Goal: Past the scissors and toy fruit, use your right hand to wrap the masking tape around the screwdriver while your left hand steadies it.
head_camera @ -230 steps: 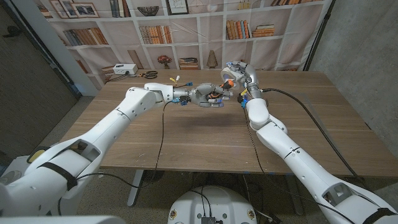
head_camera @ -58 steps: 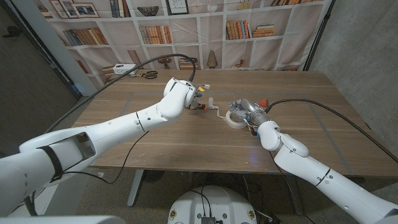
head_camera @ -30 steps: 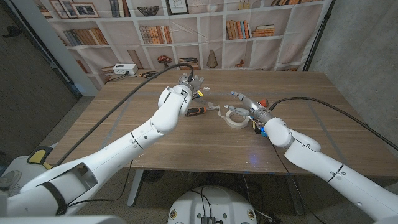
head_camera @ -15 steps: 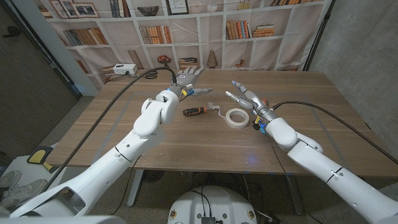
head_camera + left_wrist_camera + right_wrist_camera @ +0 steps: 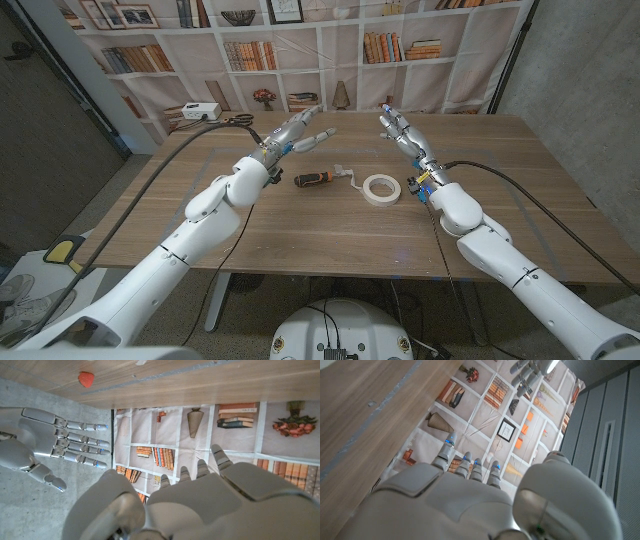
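The screwdriver (image 5: 316,179), with a black and orange handle, lies on the wooden table (image 5: 300,235) past the middle. A short pale strip of tape (image 5: 346,174) sticks to its shaft. Just to its right the masking tape roll (image 5: 381,188) lies flat. My left hand (image 5: 296,127) hovers beyond the screwdriver, fingers spread, holding nothing. My right hand (image 5: 402,133) is raised beyond the roll, fingers straight and empty; it also shows in the left wrist view (image 5: 55,442). The scissors (image 5: 240,120) lie at the far left edge. A red toy strawberry (image 5: 86,379) sits on the table.
A white box (image 5: 200,110) with a cable stands near the scissors at the table's far left corner. A bookshelf backdrop (image 5: 330,50) hangs behind the table. Black cables (image 5: 520,180) trail from both arms across the tabletop.
The left hand let go of the screwdriver, which now lies on the table beside the roll. Both hands moved apart, fingers spreading.
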